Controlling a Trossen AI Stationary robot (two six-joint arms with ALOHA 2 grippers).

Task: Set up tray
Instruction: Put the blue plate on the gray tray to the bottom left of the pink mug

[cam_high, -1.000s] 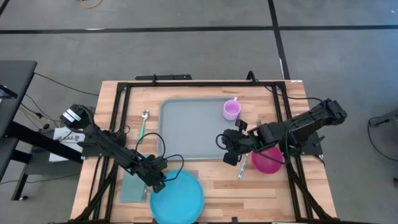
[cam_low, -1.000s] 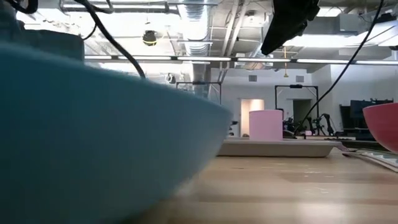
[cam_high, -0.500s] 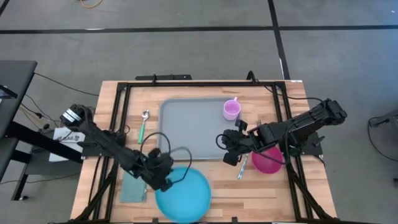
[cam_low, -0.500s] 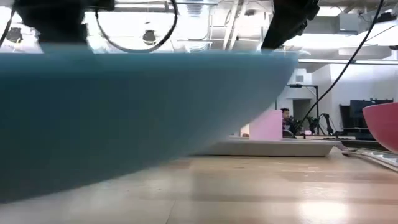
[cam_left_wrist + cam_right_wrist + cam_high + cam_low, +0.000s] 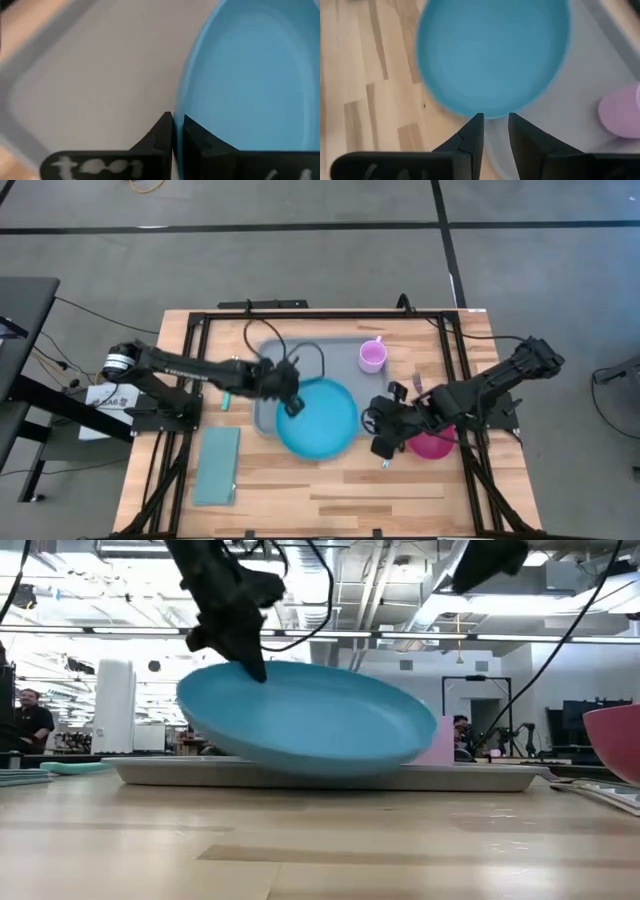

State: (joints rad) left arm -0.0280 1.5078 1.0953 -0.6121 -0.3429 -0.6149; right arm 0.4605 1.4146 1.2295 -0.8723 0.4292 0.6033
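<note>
Your left gripper pinches the blue plate's rim, holding it tilted over the tray by the tabletop's far edge. Your right gripper waits, fingers slightly apart, by the tray's right edge.

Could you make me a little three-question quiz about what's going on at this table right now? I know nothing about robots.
1. True or false: the blue plate lies flat on the tray.
2. Which gripper holds the plate: A) left gripper B) right gripper?
3. Fill in: the pink cup stands on the ____.

Key:
1. False; the low view shows it tilted, the held edge raised.
2. A, pinching its rim.
3. Tray.
</note>
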